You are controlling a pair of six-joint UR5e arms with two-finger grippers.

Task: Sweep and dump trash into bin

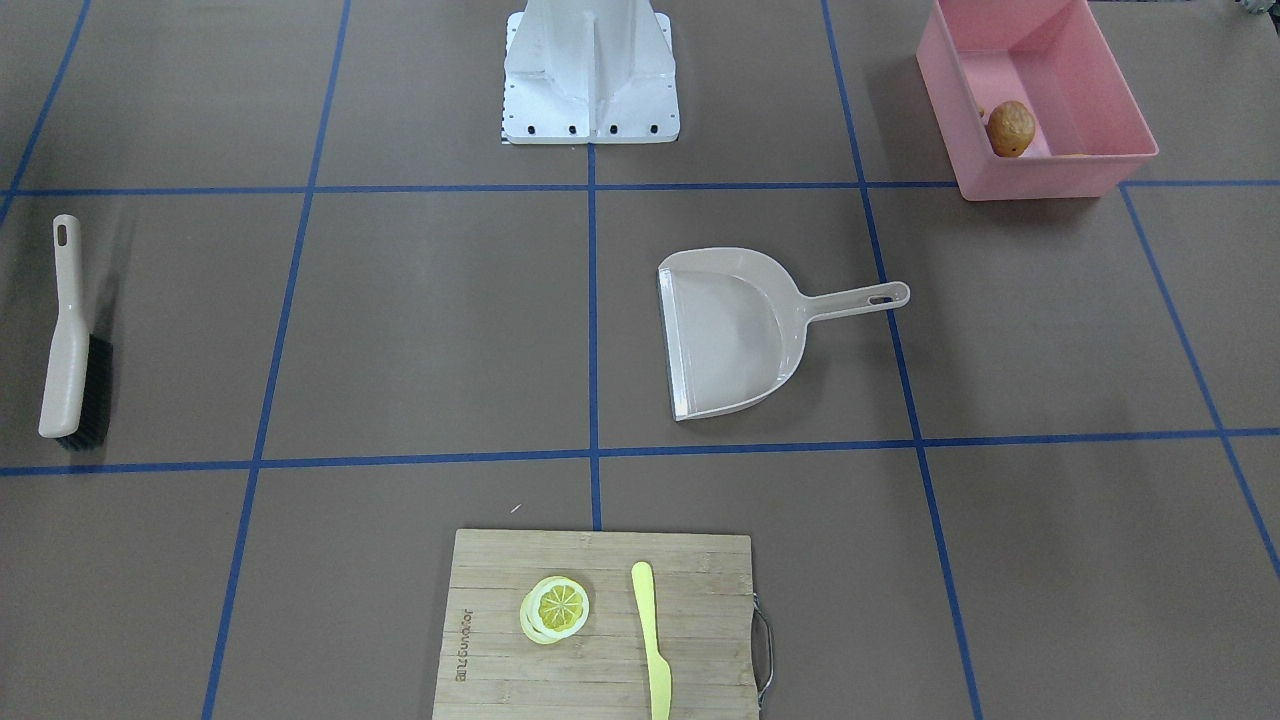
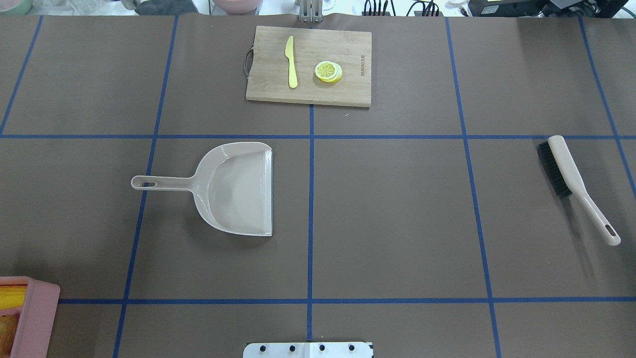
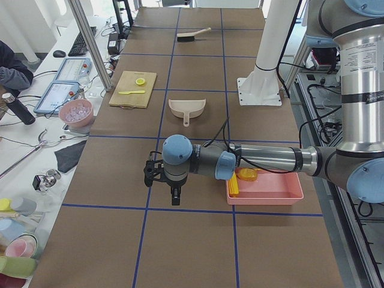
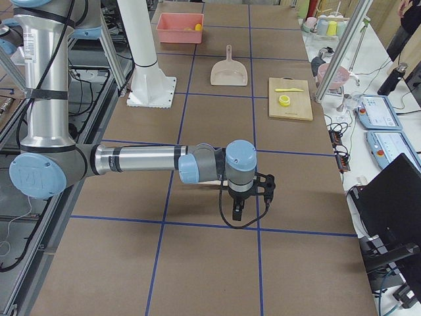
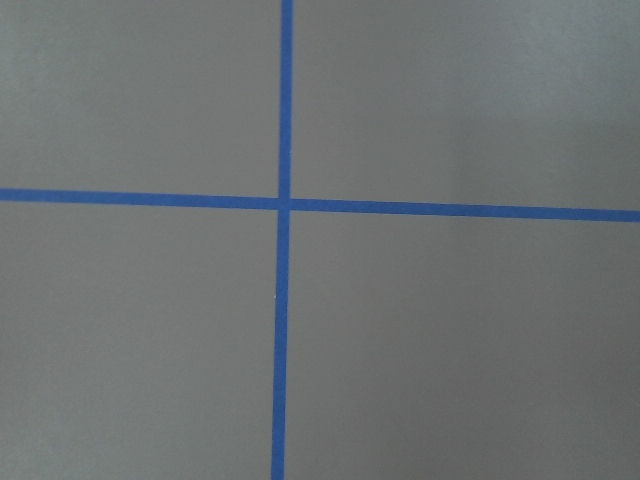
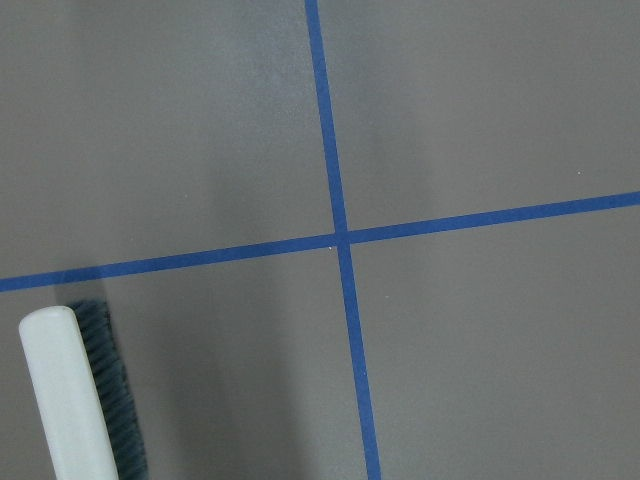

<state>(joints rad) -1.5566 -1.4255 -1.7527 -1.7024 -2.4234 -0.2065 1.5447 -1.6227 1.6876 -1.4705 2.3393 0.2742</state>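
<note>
Overhead exterior feed shows me the yellow corn cob (image 2: 11, 297) lying in the pink rectangular plastic tub (image 2: 42, 318) at my near left; the rounded brown potato (image 1: 1011, 128) sits inside too. I see the left gripper (image 3: 174, 195) and the right gripper (image 4: 238, 210) only in side views, so I cannot tell whether their jaws are apart.

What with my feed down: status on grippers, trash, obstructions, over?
Left gripper, right gripper: jaws unreadable. Potato, corn in bin; ginger unseen. Dustpan empty, brush lying free. Nothing blocking.
</note>
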